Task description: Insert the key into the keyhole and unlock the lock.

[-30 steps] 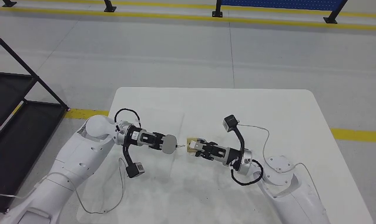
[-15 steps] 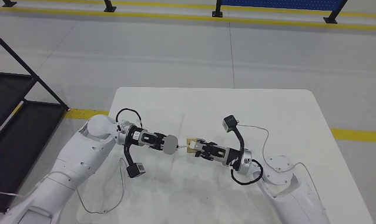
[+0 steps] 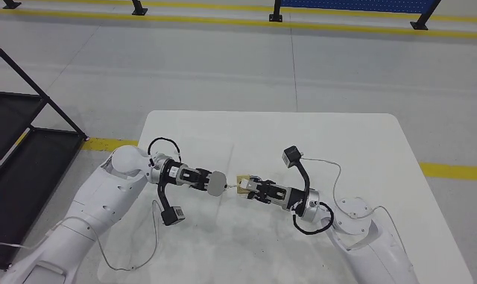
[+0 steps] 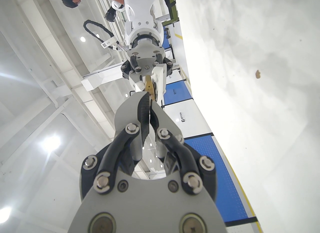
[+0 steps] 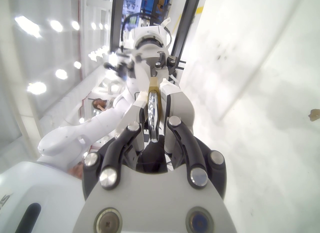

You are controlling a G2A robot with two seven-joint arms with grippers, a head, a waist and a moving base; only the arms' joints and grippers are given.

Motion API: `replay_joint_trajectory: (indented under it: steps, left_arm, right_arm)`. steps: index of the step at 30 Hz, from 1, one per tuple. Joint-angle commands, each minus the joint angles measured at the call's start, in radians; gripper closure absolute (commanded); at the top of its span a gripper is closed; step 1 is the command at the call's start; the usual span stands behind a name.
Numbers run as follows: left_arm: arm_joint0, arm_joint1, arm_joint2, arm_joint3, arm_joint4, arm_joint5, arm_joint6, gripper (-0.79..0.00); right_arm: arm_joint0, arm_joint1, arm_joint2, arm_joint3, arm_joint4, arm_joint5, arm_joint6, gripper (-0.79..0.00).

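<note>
The brass padlock (image 3: 244, 184) hangs above the middle of the white table (image 3: 335, 142), and my right gripper (image 3: 250, 185) is shut on it. In the right wrist view its brass body (image 5: 151, 89) and chrome shackle (image 5: 153, 119) sit between the fingers. Facing it from the other side, my left gripper (image 3: 220, 183) is shut on a thin key (image 3: 229, 185) that points at the lock. In the left wrist view the black pads (image 4: 143, 111) press together and hide most of the key, with the lock (image 4: 149, 86) just past their tips.
A small brown crumb (image 4: 258, 74) lies on the table beside the arms. A black rack (image 3: 30, 135) stands off the table's left side. Bare tabletop stretches behind and to the right of the grippers.
The left gripper has crept slightly toward the lock and the gap between the two grippers has narrowed a little. Both holds are unchanged.
</note>
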Motion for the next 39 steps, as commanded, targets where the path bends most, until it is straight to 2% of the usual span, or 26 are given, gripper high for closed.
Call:
replay_joint_trajectory:
  steps: [1, 39]
  left_arm:
    - [-0.001, 0.0, 0.0, -0.001, -0.001, 0.0, 0.0, 0.0]
    - [-0.045, -0.014, 0.06, 0.033, -0.018, 0.009, -0.009, 0.0]
  right_arm:
    - [0.0, 0.0, 0.0, 0.0, 0.0, 0.0, 0.0, 0.0]
    - [0.0, 0.0, 0.0, 0.0, 0.0, 0.0, 0.0, 0.0]
